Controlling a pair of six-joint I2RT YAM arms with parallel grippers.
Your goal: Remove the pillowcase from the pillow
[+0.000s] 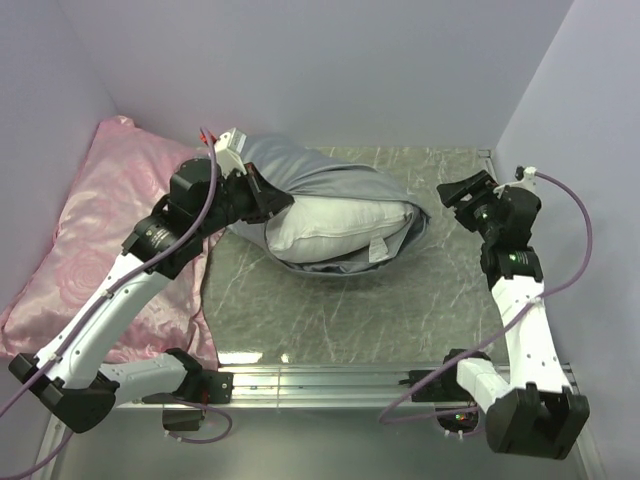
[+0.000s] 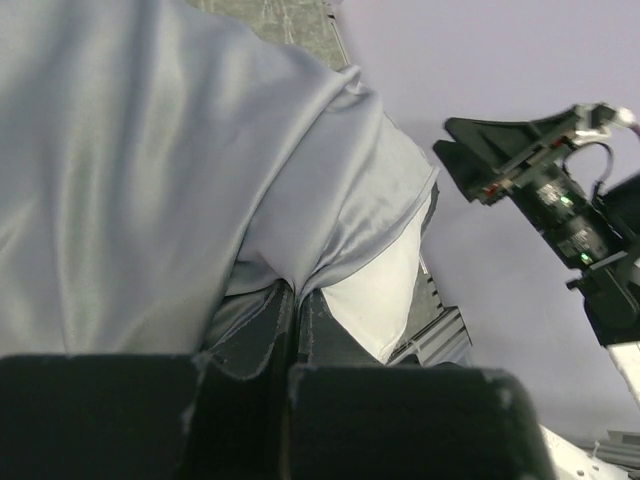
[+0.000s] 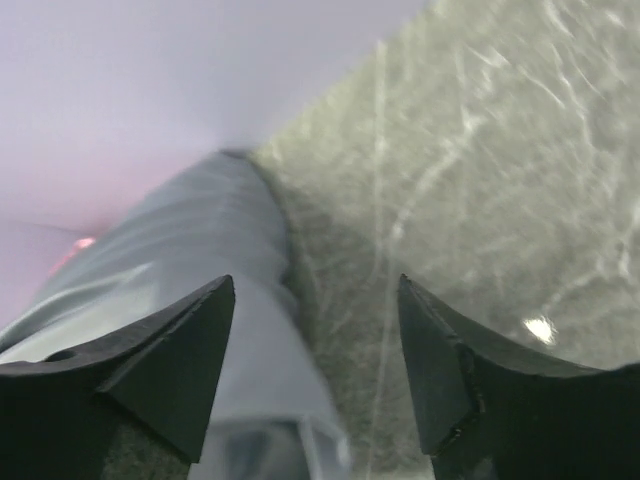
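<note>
The silver-grey pillowcase lies bunched over the far and left part of the white pillow in the middle of the table. The pillow's near side shows in the case's open mouth; its right end is still tucked in the case. My left gripper is shut on a fold of the pillowcase at its left end; the white pillow shows just past the fingers. My right gripper is open and empty, held to the right of the pillow's right end. In the right wrist view the pillowcase lies ahead of the left finger.
A large pink rose-patterned pillow fills the left side of the table, under my left arm. The grey marbled tabletop is walled by lilac panels at the back and sides. A metal rail runs along the near edge.
</note>
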